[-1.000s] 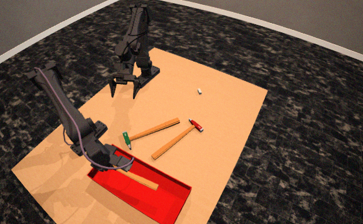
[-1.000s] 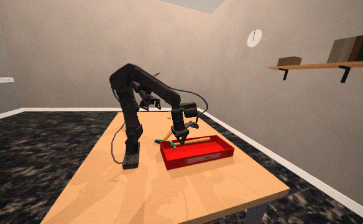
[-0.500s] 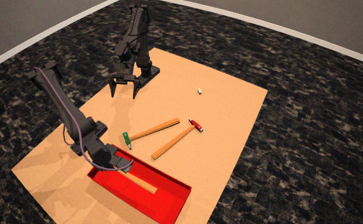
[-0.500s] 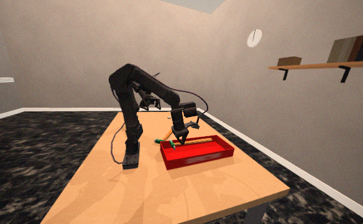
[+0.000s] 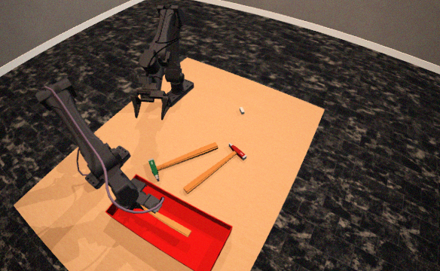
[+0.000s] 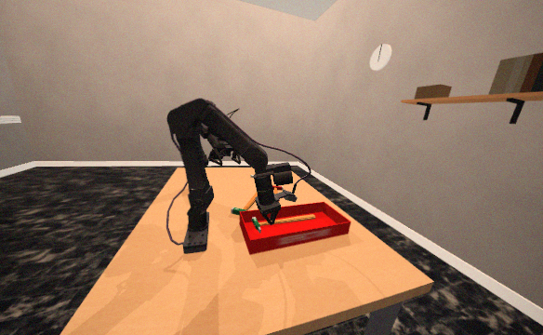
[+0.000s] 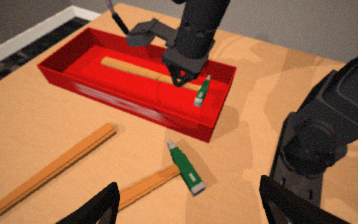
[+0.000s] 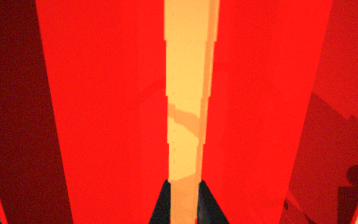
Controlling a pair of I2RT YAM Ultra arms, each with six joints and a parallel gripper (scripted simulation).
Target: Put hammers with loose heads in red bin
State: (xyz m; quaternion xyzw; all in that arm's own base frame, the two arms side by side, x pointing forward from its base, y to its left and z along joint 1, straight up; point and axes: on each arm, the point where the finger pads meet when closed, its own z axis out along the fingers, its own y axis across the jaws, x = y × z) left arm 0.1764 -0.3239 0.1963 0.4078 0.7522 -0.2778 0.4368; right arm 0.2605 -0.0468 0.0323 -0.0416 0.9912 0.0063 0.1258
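Four cameras on one worktop [image 5: 280, 124] [image 6: 160, 279] [image 7: 245, 120], two set back, two on the arms.

The top view looks steeply down from high up, the exterior view lengthwise from beyond one end, farther off than the wrist views. The left wrist view slants past its claw [image 7: 189, 202] toward the red bin [image 5: 205, 248] [image 6: 299, 238] [image 7: 125, 102] [image 8: 105, 125]; the right looks closely into that bin, which all four share.

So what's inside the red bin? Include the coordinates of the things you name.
A green-headed hammer [image 6: 299, 219] [image 7: 135, 70] [image 8: 186, 75], its handle in the right hand [image 6: 271, 222] [image 7: 177, 83] [image 8: 183, 186]. The hand covers part of the handle; the floor directly beneath the hammer is hidden.
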